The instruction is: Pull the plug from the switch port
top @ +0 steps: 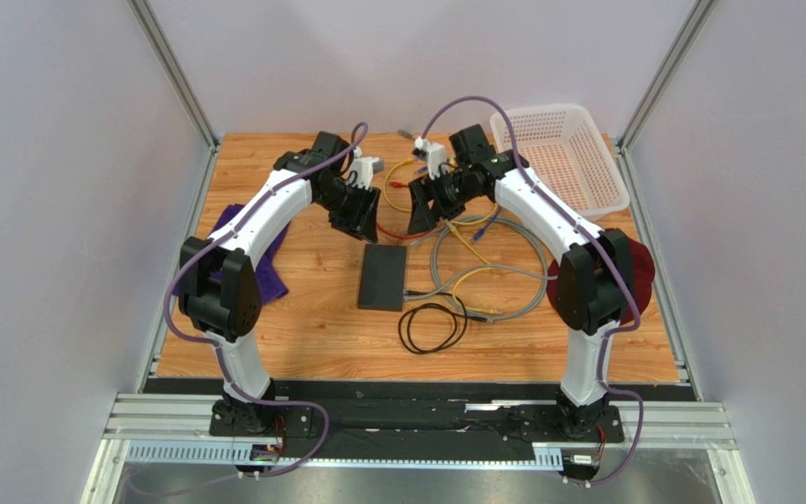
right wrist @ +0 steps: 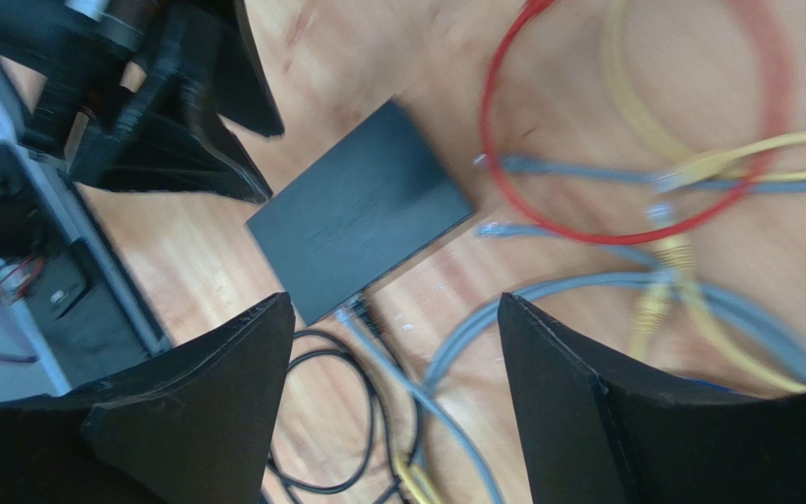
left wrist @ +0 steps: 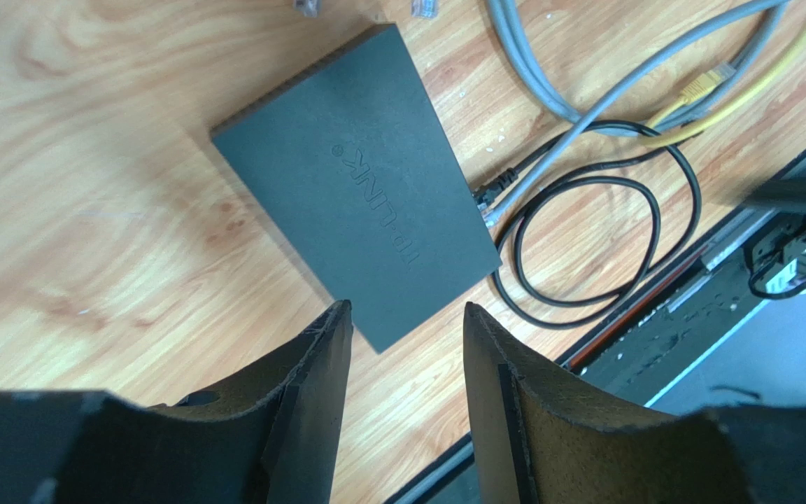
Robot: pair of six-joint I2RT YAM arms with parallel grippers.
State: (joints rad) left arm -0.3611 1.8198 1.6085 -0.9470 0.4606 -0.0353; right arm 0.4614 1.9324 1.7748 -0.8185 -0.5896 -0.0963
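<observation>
A flat black switch (top: pixel 383 277) lies at the middle of a wooden worktop (top: pixel 292 336). Bare wood lies along its left long edge. On its right long edge, near the front corner, a black plug (left wrist: pixel 491 191) sits in a port, and a black cable coil (top: pixel 430 328) and grey cables (left wrist: pixel 544 74) crowd that side. The left tool (left wrist: pixel 402 315) and right tool (right wrist: pixel 395 305) hang above the switch's far end, fingers apart, holding nothing.
</observation>
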